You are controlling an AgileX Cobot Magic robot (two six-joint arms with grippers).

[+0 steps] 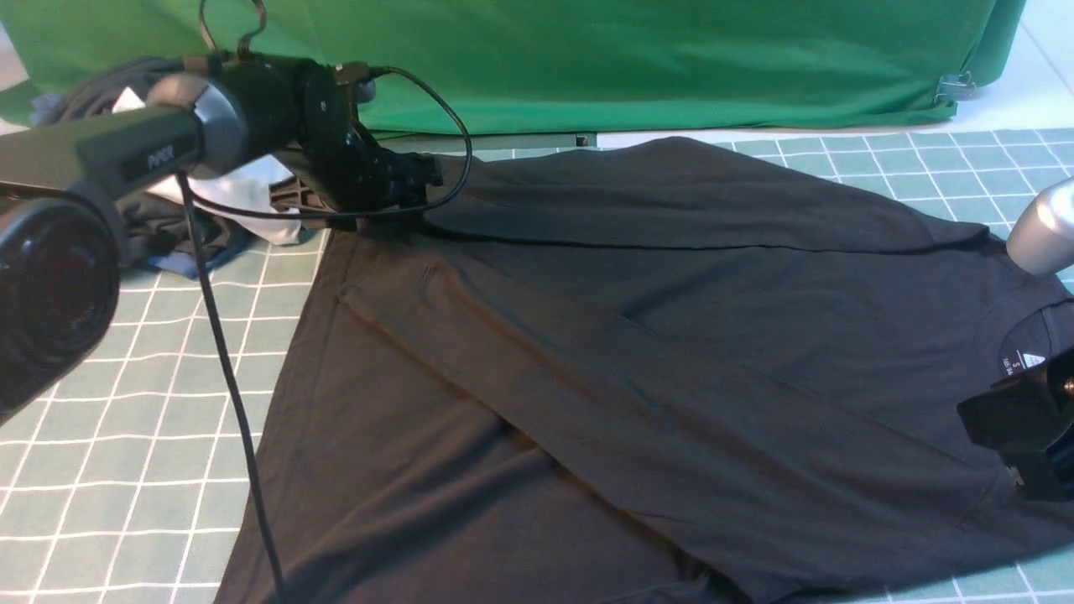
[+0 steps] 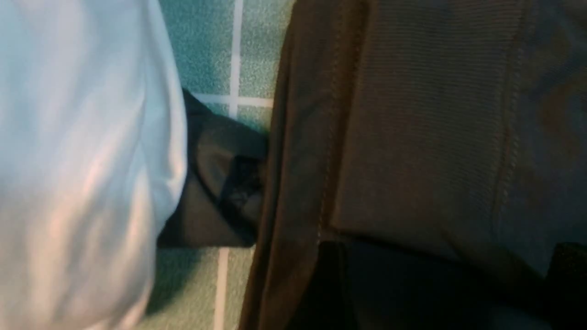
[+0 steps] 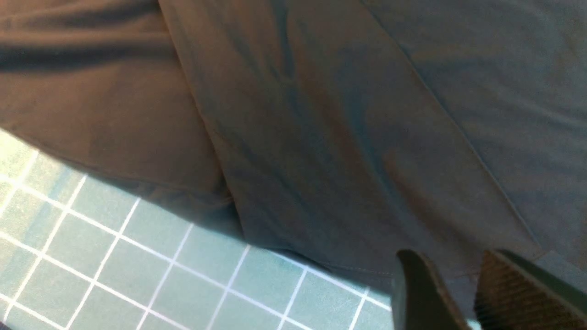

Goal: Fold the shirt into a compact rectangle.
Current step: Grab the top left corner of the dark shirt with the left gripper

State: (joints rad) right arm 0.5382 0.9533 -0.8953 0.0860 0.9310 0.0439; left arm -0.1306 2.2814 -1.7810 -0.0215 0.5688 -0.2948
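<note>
A large black cotton T-shirt (image 1: 638,352) lies spread across the green gridded bench (image 1: 126,470), partly folded. Its far side is turned over onto the body, a long diagonal crease crosses the middle, and the collar with its white neck label (image 1: 1022,362) sits at the right.

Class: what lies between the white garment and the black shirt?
In the left wrist view, green gridded mat separates white garment from shirt, plus a dark shape too blurred to identify.
</note>
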